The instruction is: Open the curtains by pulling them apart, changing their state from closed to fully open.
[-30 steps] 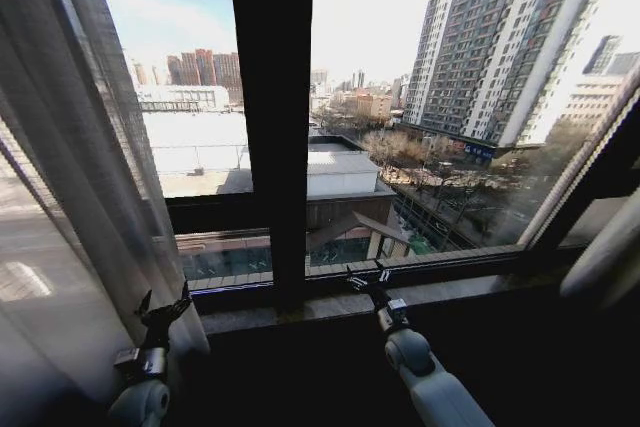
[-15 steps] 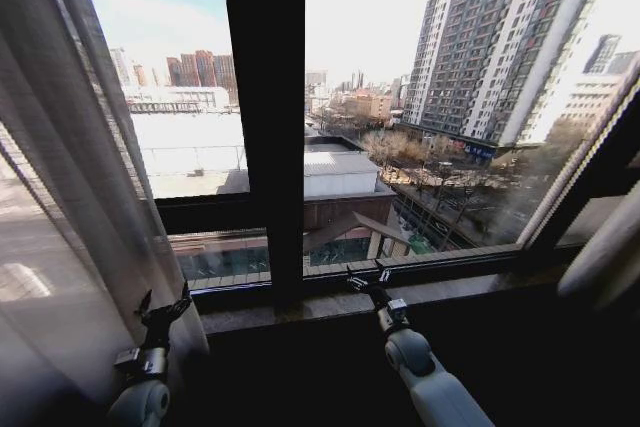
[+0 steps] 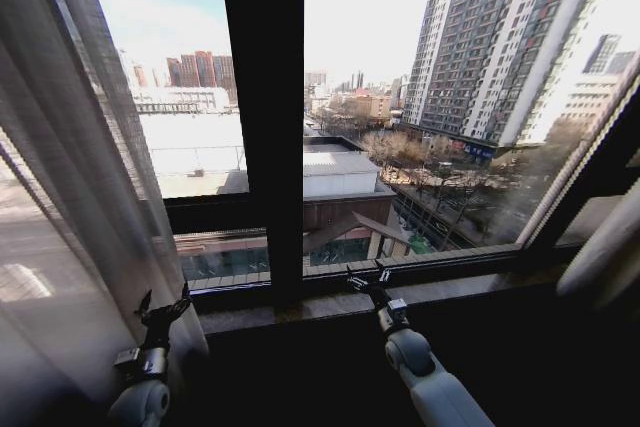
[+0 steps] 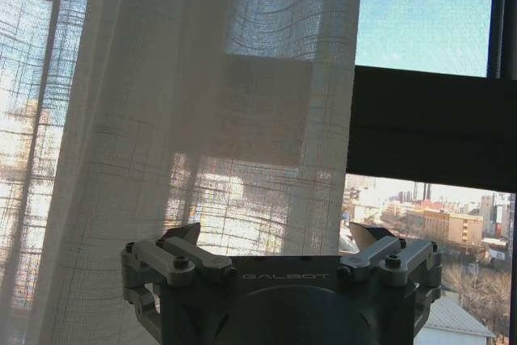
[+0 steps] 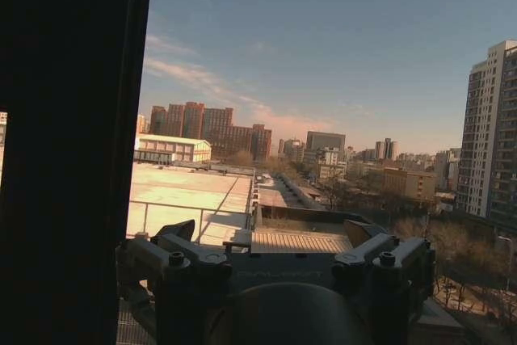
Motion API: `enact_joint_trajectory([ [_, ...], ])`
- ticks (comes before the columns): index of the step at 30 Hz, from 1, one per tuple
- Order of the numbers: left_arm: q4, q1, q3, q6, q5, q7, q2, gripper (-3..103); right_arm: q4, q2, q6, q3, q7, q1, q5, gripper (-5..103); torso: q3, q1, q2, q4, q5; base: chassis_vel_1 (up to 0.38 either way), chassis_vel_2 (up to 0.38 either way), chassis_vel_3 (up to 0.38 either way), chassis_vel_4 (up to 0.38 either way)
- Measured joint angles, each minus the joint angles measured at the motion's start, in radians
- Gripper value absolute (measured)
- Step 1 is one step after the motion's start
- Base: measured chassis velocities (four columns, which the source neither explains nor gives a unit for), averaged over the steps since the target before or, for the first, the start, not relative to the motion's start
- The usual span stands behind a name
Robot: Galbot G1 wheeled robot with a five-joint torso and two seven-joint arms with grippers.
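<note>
Presently the curtains stand largely parted. The left sheer curtain panel [image 3: 75, 177] is gathered at the left edge of the window, and the right sheer panel [image 3: 585, 182] is drawn to the far right edge, leaving the glass between them bare.

The left gripper [image 3: 163, 309] is raised low at the left, just beside the inner edge of the left panel. In the left wrist view its fingers are spread wide, the pleated fabric [image 4: 202, 94] hanging ahead of them and none of it caught between them. Judged from this, the gripper is placed to work that edge, though contact cannot be confirmed.

The right gripper [image 3: 367, 281] is held low near the centre, at the window sill [image 3: 460, 292], its fingers likewise spread and pinching nothing. It is well apart from the right panel. In the right wrist view its fingertips [image 5: 182, 229] frame open sky and rooftops.

Obstructions: the black vertical window frame bar [image 3: 265, 117] rises between the two grippers, and a horizontal crossbar [image 3: 205, 212] runs out from it toward the left panel. A pale rounded shape [image 3: 600, 257] at the lower right cannot be identified.
</note>
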Motion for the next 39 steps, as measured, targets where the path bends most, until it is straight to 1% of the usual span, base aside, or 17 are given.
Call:
enact_joint_trajectory([
  [39,0.000,0.000,0.000,0.000,0.000,0.000,0.000,100,0.000,0.000,0.000,0.000,0.000,0.000,0.000,100,0.000,0.000,0.000,0.0000,0.0000,0.000,0.000,0.000,0.000],
])
